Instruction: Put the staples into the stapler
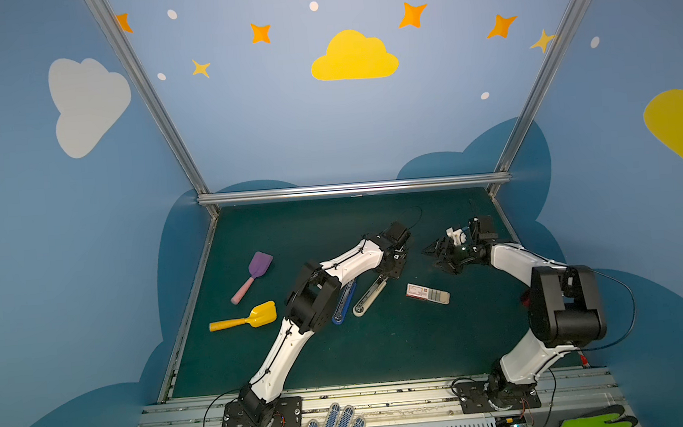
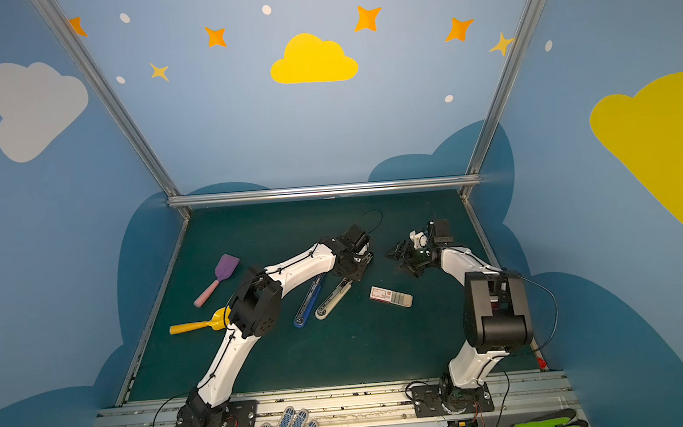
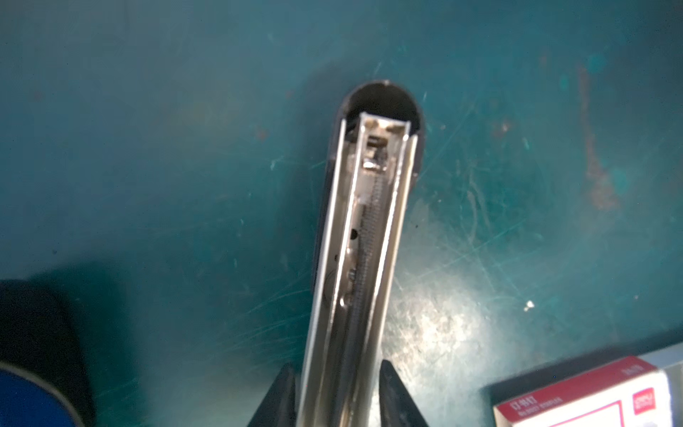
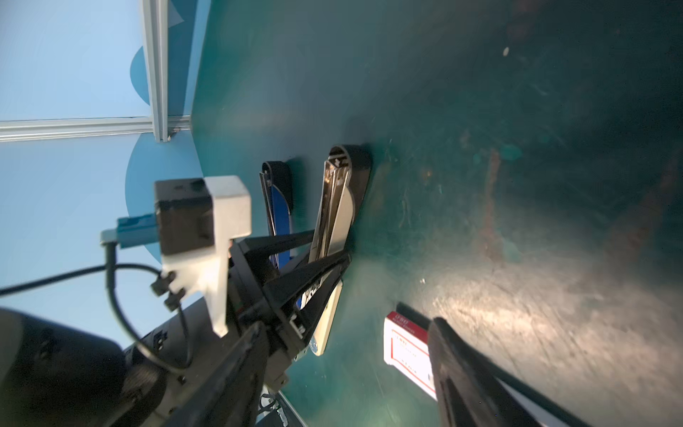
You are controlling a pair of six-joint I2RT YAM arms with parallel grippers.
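A: What's around your left jaws?
B: A blue stapler lies just beside them, and nothing blocks them. They're clamped on the beige stapler, its metal channel open and spring bared. Your right jaws stand apart, empty. The staples box, tray partly out, lies near both.

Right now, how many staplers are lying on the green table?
2. The blue plastic stapler lies mid-table, partly under the left arm; the cream plastic stapler, opened, lies beside it, its metal rail in the left gripper.
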